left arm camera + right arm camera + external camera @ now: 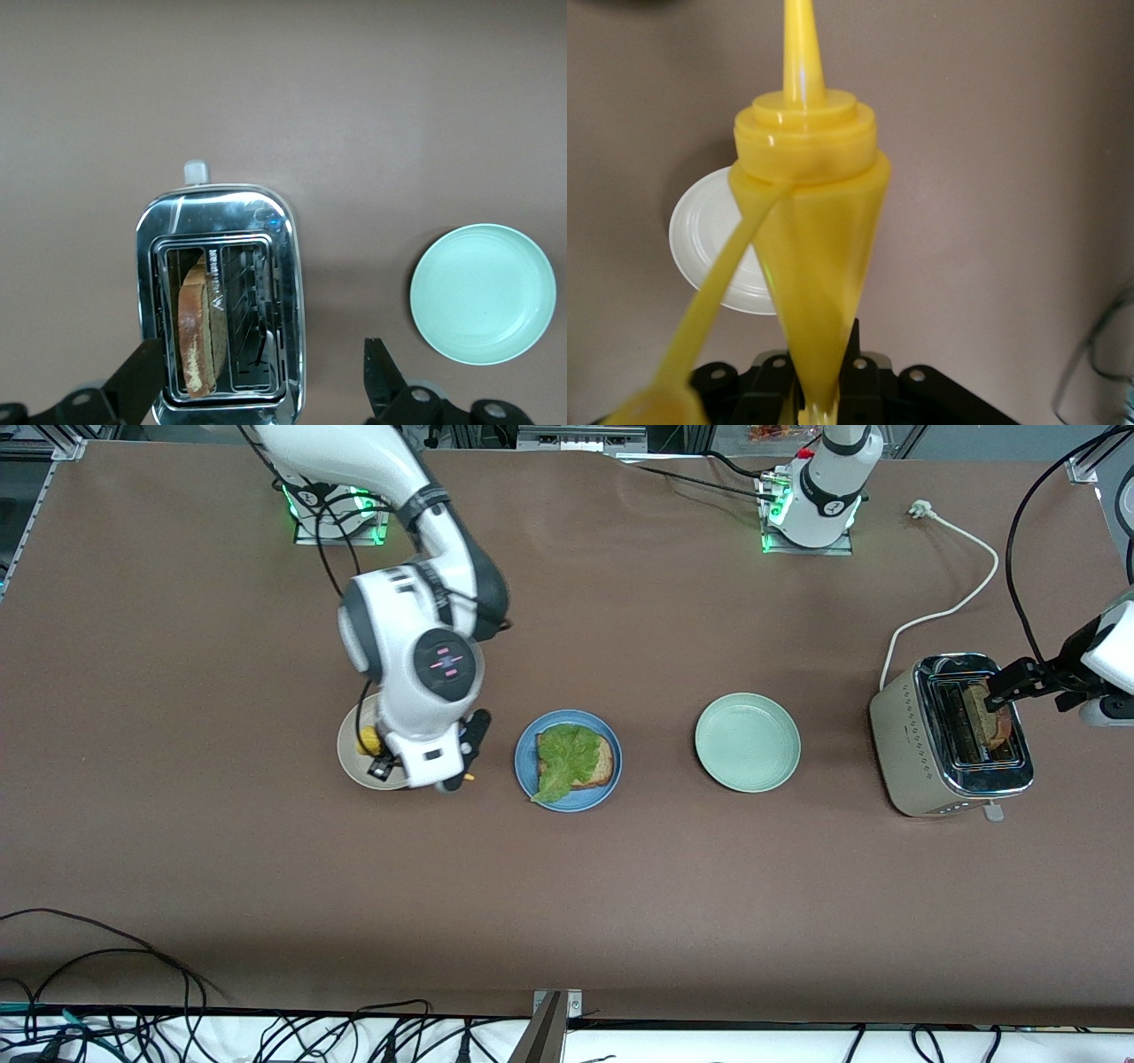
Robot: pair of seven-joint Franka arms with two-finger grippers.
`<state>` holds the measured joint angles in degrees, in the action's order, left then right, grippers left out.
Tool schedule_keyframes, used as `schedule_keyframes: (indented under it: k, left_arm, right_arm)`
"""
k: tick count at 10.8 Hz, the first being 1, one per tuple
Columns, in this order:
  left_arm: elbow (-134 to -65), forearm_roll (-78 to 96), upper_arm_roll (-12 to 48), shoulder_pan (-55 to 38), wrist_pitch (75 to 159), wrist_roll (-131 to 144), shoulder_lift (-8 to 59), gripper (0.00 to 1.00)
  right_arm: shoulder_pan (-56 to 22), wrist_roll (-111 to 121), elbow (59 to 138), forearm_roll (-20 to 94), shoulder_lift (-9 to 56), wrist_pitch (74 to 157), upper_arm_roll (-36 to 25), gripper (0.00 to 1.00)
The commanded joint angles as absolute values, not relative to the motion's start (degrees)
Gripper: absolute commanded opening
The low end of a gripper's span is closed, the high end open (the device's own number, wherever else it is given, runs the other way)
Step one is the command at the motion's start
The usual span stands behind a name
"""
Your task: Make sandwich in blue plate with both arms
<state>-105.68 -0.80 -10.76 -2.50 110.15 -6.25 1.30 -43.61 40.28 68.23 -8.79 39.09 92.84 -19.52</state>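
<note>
Front view: the blue plate (524, 766) is seen near the middle of the desk (177, 886), with one toasted bread slice (601, 763) laid flat on it. A ruffled lettuce leaf (558, 760) is spread over that slice, and no second slice is set on top.

The right end effector (394, 766) is held over a cream plate (348, 755), and the blue plate is found just beside it at three o'clock, not touching. In the right wrist view this end effector (819, 403) is shown clamped on the base of a yellow squeeze bottle (811, 221), whose nozzle is pointed away from the camera and whose cap is hung on a strap.

A mint-green plate (747, 742) is placed at three o'clock of the blue plate, and a chrome toaster (917, 735) stands at three o'clock of that, toward the left arm's end of the desk. The left end effector (1010, 686) is held over the toaster, well apart from the blue plate, which lies at its nine o'clock. In the left wrist view its fingers (142, 381) are seen spread wide apart, gripping nothing, above the toaster (221, 212), and a second bread slice (197, 328) stands upright in one slot.
</note>
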Motion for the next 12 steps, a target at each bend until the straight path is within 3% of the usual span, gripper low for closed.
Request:
schedule_keyframes:
  k: [1, 6, 12]
  left_arm:
    - [-110.3, -2.4, -12.1, -2.5, 114.7, -7.3, 1.1, 0.99]
    - [-111.5, -2.4, -15.6, -2.4, 118.2, -7.3, 6.1, 0.97]
    - [-116.5, -2.4, -17.2, -2.1, 123.0, -7.3, 7.5, 0.84]
  right_arm:
    - [-37.8, 47.9, 68.4, 0.6, 36.6, 93.3, -18.5, 0.16]
    - [-29.6, 60.1, 70.2, 17.3, 34.1, 92.4, -18.4, 0.16]
    - [-20.3, 81.0, 75.3, 29.4, 32.5, 85.9, -18.3, 0.16]
